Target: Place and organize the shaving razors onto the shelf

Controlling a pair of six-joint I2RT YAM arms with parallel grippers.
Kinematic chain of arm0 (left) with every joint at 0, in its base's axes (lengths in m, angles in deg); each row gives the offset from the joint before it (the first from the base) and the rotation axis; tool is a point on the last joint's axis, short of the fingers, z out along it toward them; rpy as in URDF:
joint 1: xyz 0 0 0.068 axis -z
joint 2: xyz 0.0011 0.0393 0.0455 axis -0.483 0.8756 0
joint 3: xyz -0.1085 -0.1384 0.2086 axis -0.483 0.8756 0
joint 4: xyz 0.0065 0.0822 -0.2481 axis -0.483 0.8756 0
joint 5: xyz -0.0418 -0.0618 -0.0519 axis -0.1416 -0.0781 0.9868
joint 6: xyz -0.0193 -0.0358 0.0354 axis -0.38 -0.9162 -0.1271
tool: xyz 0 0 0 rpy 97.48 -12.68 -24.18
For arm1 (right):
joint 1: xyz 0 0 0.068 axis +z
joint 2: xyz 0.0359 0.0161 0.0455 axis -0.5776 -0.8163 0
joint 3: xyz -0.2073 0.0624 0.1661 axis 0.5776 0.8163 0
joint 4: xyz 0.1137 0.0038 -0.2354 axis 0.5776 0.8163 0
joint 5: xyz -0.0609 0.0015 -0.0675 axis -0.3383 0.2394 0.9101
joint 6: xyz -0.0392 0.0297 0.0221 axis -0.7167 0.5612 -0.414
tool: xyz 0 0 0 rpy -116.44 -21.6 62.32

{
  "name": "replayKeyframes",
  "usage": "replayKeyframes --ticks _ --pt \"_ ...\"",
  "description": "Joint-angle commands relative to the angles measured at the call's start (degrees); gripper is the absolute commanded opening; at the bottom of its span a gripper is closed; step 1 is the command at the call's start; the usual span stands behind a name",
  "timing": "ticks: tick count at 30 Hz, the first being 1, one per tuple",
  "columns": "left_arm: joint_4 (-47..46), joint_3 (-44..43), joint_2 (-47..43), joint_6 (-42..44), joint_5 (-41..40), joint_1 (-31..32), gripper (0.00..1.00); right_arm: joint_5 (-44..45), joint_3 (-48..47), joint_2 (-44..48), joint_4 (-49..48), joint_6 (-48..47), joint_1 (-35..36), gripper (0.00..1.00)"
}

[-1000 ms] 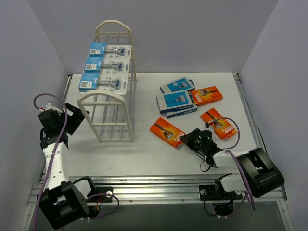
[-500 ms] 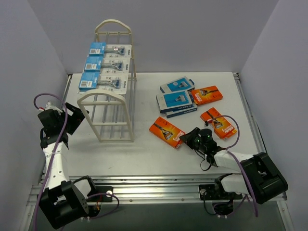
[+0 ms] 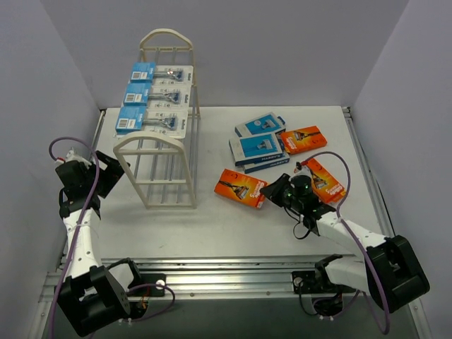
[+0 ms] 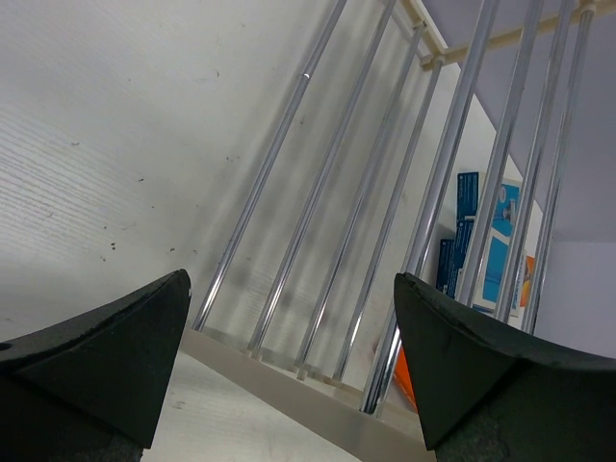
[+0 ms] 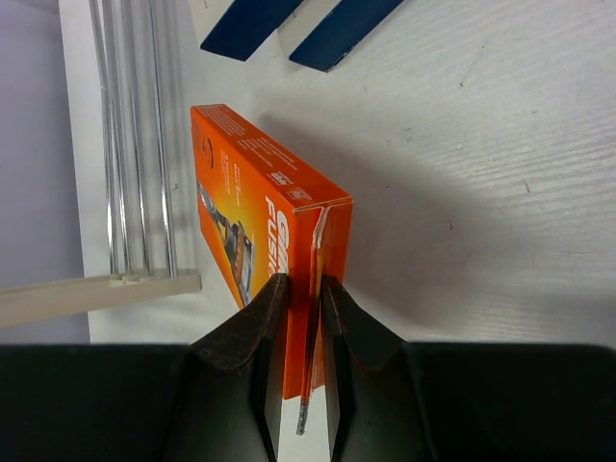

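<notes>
the right claw (image 3: 270,192) (image 5: 300,289) is pinched narrow on the end flap of an orange razor box (image 3: 240,187) (image 5: 252,207) near the middle of the white table (image 3: 212,226). the wrist view shows both fingers pressed against the thin cardboard edge. whether the box is clear of the table cannot be told.

to its left stands the cream-white shelf (image 3: 150,138) (image 4: 385,221), with the box near its right side but not touching it. three white blister cards (image 3: 157,95) with blue headers lie in a row across the top tier.

behind the held box, three blue-and-white boxes (image 3: 258,147) lie in a loose pile. two more orange packs (image 3: 304,139) lie right of these, one close behind the right arm's wrist.

the left claw (image 3: 107,173) (image 4: 291,281) hangs at the shelf's left side with its fingers spread wide and nothing between them. its camera looks through the lower rods toward the loose packs on the far side.
</notes>
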Motion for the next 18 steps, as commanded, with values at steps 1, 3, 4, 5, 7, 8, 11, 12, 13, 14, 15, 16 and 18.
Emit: replayKeyframes --ticks 1,3,4,5,7,8,11,12,13,14,15,16,18 --pt "-0.3 -2.0 -1.0 1.1 -0.5 0.3 0.95 -1.8 -4.4 0.8 1.6 -2.3 0.4 0.0" --pt "-0.2 -2.0 -1.0 1.2 -0.6 0.3 0.96 -1.6 -6.3 1.1 3.3 -3.4 0.4 0.0" --pt "-0.2 -2.0 -1.0 1.1 -0.6 0.3 0.96 -1.5 -7.1 1.1 3.9 -3.7 0.4 0.0" --pt "-0.2 -2.0 -1.0 1.1 -0.6 0.3 0.95 -1.4 -7.8 1.2 5.4 -4.2 0.5 0.0" --pt "-0.1 -2.0 -1.1 1.1 -0.6 0.3 0.96 -1.1 -9.6 1.3 6.6 -5.1 0.4 0.0" --pt "-0.1 -2.1 -1.1 1.1 -0.6 0.3 0.95 -1.0 -10.2 1.3 7.3 -5.2 0.4 0.0" --pt "0.2 -2.2 -1.3 1.2 -0.9 0.3 0.95 -1.2 -12.4 1.3 8.1 -5.5 0.2 0.0" --pt "0.2 -2.2 -1.4 1.2 -0.9 0.3 0.95 -1.2 -13.1 1.2 8.5 -5.7 0.2 0.0" --pt "0.2 -2.2 -1.5 1.2 -0.8 0.3 0.95 -1.2 -13.9 1.2 8.8 -6.2 -0.1 0.0" --pt "0.2 -2.2 -1.6 1.2 -0.8 0.3 0.96 -1.4 -15.9 1.0 9.7 -6.6 -0.1 0.0" --pt "0.2 -2.2 -1.7 1.2 -0.9 0.3 0.95 -1.4 -17.1 0.8 10.5 -7.1 -0.3 0.0" --pt "0.1 -2.2 -1.8 1.3 -0.9 0.3 0.95 -1.3 -18.2 0.4 11.6 -7.8 -0.7 0.0" --pt "0.2 -2.2 -1.9 1.3 -1.1 0.3 0.95 -1.4 -21.0 -0.2 12.1 -8.2 -1.1 0.0"
